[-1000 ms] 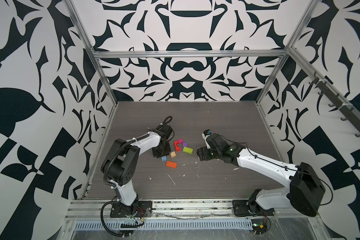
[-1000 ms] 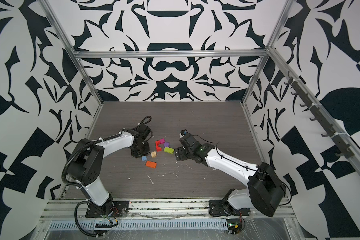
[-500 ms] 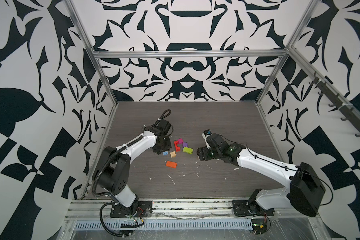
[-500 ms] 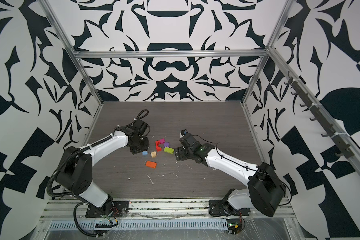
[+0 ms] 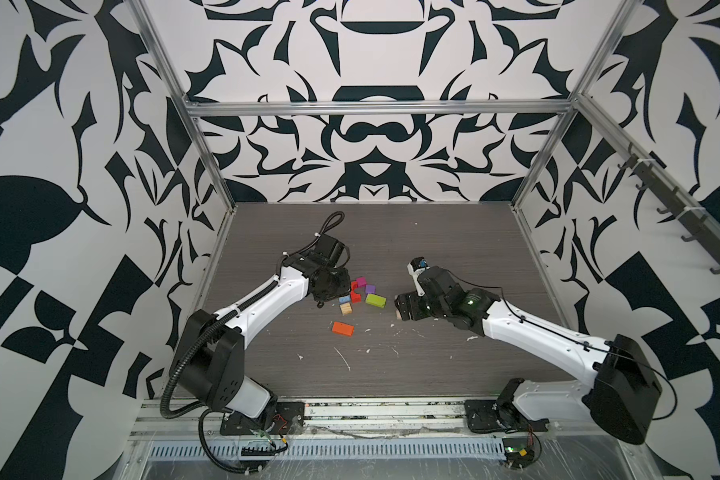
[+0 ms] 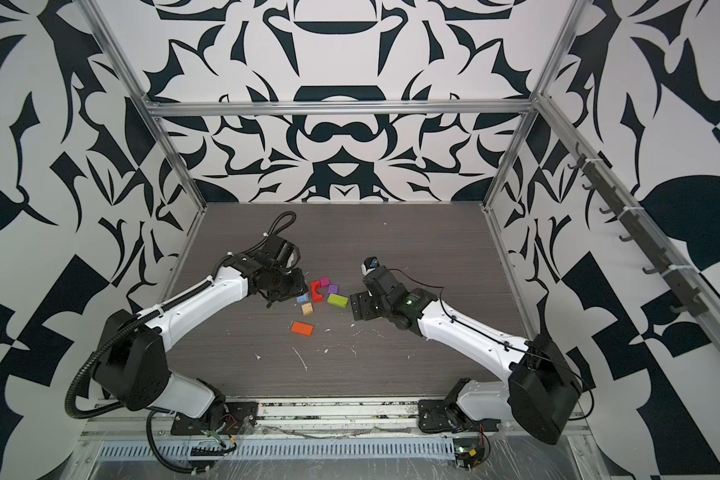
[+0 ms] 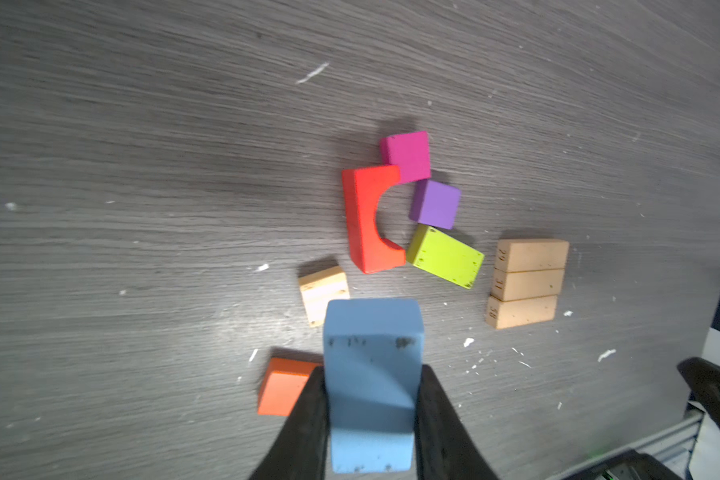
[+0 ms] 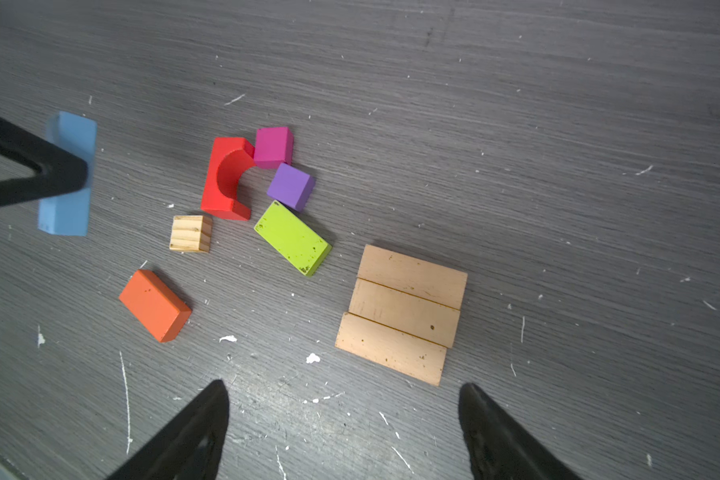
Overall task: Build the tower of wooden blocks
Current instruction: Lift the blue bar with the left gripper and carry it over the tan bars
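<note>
Far left: left gripper [image 7: 374, 386] pinches the blue block [image 7: 373, 332] across its narrow width; the block looks lifted off the table [image 7: 142, 166]. Under and past it lie the orange block [image 8: 154, 304] and tan cube [image 8: 191, 233], loose and apart. Next is the red arch [image 8: 221, 178], lying flat, with the magenta cube [image 8: 273, 146] touching one leg, the purple cube [image 8: 290, 187] just beside it and the lime block [image 8: 292, 237] by the other leg. Further right, three tan planks [image 8: 404, 311] lie flat, side by side and touching. That's probably the base. Right gripper [image 8: 344, 388] hovers near them, jaws wide, empty.

Likely step: carry blue to the planks. Pass high over the arch cluster, keep the block level, and set it square on the middle plank. Release only once it's seated. The right arm should leave room.
</note>
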Robot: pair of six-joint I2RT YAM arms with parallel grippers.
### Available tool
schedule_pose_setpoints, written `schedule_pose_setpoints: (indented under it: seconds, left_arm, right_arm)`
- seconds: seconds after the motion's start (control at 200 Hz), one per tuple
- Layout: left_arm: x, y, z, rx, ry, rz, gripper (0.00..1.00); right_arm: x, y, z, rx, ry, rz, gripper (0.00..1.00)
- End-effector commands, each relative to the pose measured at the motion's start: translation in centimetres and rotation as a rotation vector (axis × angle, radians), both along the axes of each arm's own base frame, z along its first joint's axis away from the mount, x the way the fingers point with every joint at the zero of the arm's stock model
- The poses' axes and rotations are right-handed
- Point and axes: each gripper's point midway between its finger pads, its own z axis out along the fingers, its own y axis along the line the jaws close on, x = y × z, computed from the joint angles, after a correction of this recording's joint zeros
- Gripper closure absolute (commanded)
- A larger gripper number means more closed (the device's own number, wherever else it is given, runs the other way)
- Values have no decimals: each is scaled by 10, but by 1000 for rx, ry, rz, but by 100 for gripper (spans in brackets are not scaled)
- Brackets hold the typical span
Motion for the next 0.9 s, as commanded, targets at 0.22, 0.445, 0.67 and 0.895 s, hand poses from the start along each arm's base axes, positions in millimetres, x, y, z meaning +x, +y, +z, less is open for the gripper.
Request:
schedule_pose_setpoints:
  seconds: [0.22, 0.445, 0.67, 0.895]
  left_arm:
    - [4, -45, 23, -131, -34, -47, 94]
    - [6, -70, 22, -169, -28, -60, 94]
    - [6, -96, 12, -199, 14, -72, 94]
    - [5, -125, 4, -215, 48, -112, 94]
  right_arm:
    - [-3, -15, 20, 14, -83, -32, 9]
    - [-9, -25, 19, 4, -86, -48, 9]
    - [-15, -35, 20, -8, -99, -47, 7]
    - [-19, -44, 20, -33, -106, -53, 6]
